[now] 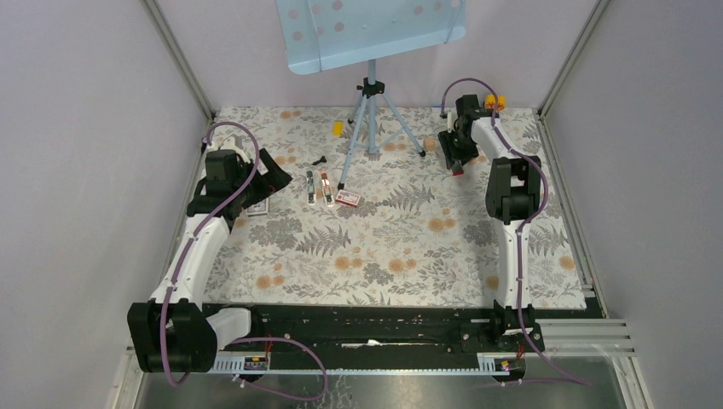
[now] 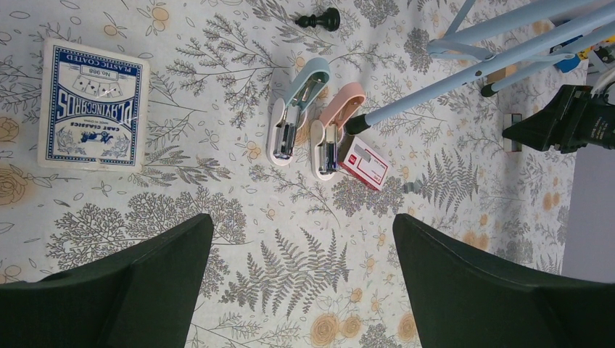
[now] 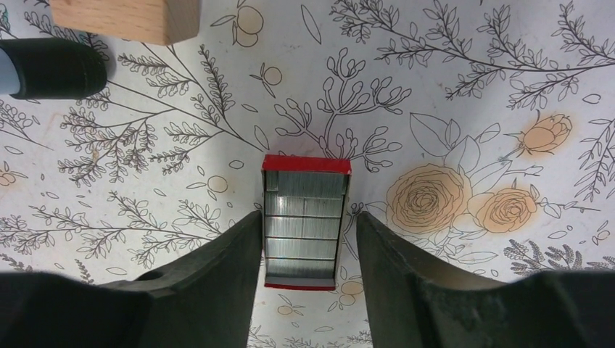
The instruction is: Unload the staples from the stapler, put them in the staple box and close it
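The stapler [image 2: 335, 127], pink with a white base, lies open on the floral cloth beside a pale-blue stapler [image 2: 296, 109]; the pair also shows in the top view, with the pink stapler [image 1: 326, 187] on the right. Its metal channel shows, but I cannot make out staples in it. My left gripper [image 2: 302, 217] hovers open and empty short of both staplers. My right gripper [image 3: 308, 217], far off at the back right [image 1: 456, 166], straddles a red tray of staple strips [image 3: 304, 221]. The left finger touches the tray's side and the right finger stands a sliver off it.
A red-and-white box [image 2: 365, 163] lies by the pink stapler, under a blue tripod leg [image 2: 464, 80]. A playing-card box [image 2: 93, 105] sits to the left and a black pawn [image 2: 319, 19] beyond the staplers. A wooden block [image 3: 123, 18] and a tripod foot [image 3: 51, 69] lie near the tray.
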Motion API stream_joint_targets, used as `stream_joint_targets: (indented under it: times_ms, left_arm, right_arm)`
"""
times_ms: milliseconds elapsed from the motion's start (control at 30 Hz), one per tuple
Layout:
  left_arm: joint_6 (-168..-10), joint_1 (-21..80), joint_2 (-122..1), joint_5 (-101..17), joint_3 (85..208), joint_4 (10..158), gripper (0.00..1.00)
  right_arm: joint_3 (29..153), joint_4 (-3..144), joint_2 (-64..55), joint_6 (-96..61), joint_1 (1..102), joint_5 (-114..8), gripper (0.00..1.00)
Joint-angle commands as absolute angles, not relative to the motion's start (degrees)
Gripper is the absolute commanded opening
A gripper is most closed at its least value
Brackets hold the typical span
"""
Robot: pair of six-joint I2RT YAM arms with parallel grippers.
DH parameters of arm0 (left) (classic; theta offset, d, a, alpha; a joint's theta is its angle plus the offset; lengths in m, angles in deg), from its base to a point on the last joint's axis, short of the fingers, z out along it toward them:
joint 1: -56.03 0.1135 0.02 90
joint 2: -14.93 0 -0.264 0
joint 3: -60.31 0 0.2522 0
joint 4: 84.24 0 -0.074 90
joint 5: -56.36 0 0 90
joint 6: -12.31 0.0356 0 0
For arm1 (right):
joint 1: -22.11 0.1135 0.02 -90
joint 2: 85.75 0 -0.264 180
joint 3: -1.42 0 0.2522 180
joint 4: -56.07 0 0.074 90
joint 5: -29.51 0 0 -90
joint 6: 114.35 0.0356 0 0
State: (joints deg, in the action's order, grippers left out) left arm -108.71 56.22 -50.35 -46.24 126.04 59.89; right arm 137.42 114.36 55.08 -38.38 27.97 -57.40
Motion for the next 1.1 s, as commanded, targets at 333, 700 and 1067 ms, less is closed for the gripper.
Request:
stream_joint_targets:
  times_ms: [333,700,1067]
  left_arm:
    - [-108.27,56.27,-51.17,-48.54,126.63,63.63,0.99]
    - [-108.36,56.27,-50.05,-48.50,125.68,64.15,0.99]
    - [-108.14,56.28,-49.76,-47.02,125.19,64.06,0.99]
  right_arm:
    - [121.38,113.63,46.46,-37.42,34.02,-57.24,0.47]
    - [105.91,109.78,36.56,-34.85,45.84,-55.05,0.46]
    - [96.67,107.00,31.41,-37.03,59.29,-52.38,0.49]
